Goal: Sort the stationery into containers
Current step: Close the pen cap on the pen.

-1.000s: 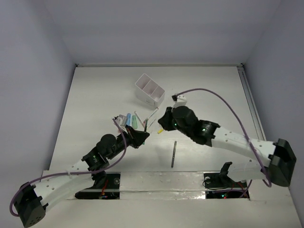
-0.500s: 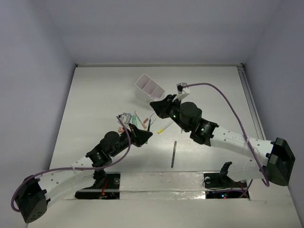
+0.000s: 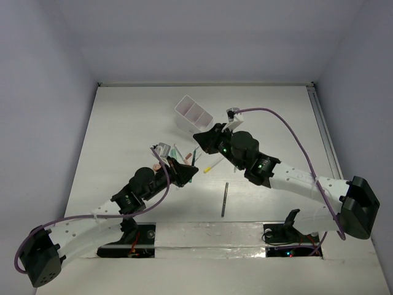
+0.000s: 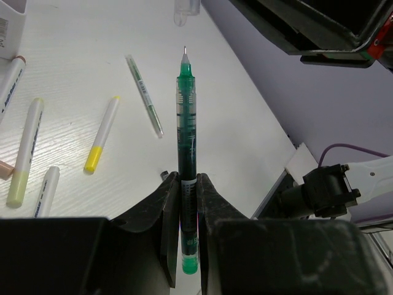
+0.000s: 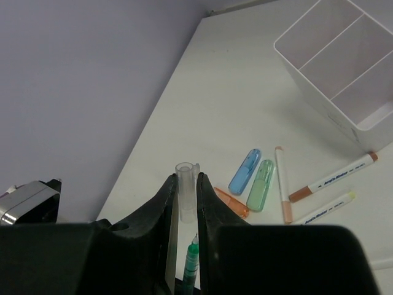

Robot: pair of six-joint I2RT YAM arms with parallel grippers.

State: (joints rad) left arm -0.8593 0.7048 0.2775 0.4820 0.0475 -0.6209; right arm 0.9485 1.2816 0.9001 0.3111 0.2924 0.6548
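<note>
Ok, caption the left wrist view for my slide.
Left tool grips a green pen, tip toward a clear cap, markers on the table.

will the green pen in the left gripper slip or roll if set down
Probably stiff: the green pen juts straight out of the left gripper without sagging. Its smooth round barrel would likely roll on the table. Pinched near its tail, it may pivot.

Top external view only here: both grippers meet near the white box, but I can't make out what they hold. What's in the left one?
Observer: The left gripper is shut on a green pen, bare tip pointing outward.
Operator: And the right?
Observer: The right gripper pinches a clear cap, apart from the pen tip.
Operator: What's behind the left wrist?
Observer: A blue piece, a green piece and an orange piece, lying close together.
</note>
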